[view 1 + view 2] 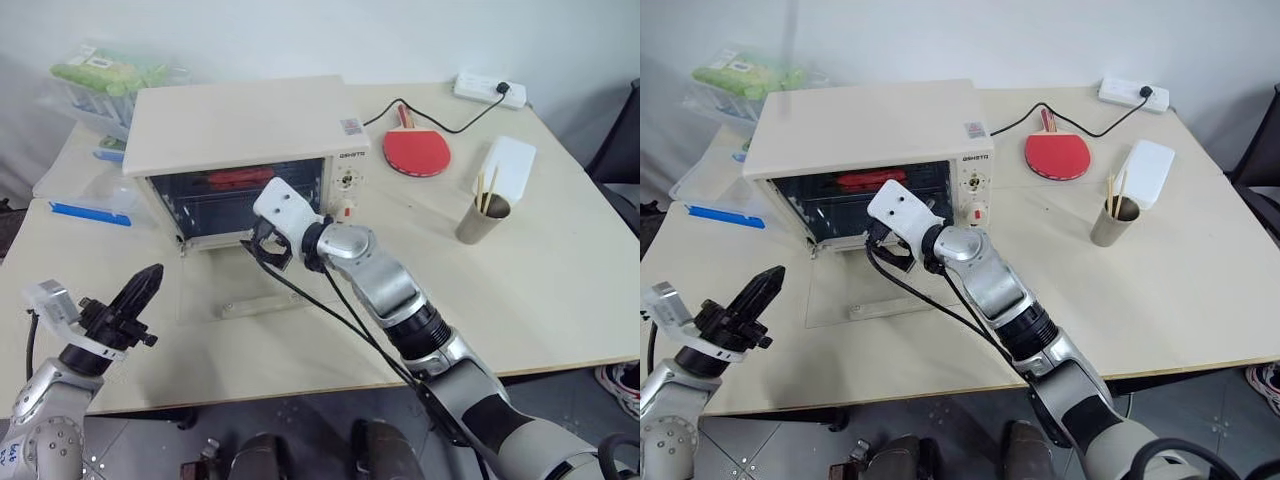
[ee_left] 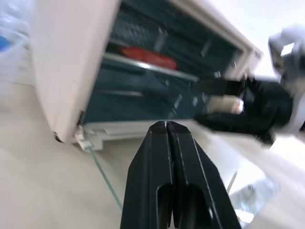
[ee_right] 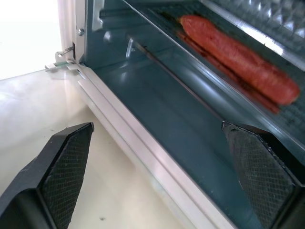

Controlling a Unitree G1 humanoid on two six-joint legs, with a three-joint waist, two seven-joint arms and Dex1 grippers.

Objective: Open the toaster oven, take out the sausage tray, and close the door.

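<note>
A: The right gripper (image 3: 157, 176) stands with its two black textured fingers (image 3: 66, 167) spread wide and nothing between them, poised at the mouth of the cream-white boxy toaster oven (image 1: 240, 125), apparently lining up to reach for the tray.

B: And the left gripper (image 1: 138, 292)?

A: Its fingers are pressed together, empty, hanging low and well apart from the oven, likely kept out of the way.

B: The door?

A: The clear glass door (image 1: 215, 290) lies folded down flat on the beige table (image 1: 560, 270), its cream bar handle (image 1: 262, 304) nearest the robot, so opening looks done.

B: Where is the tray?

A: The shallow silver metal tray (image 3: 267, 36) sits inside the oven on the upper rail, holding one red sausage (image 3: 238, 59). The floor below it looks bare.
</note>
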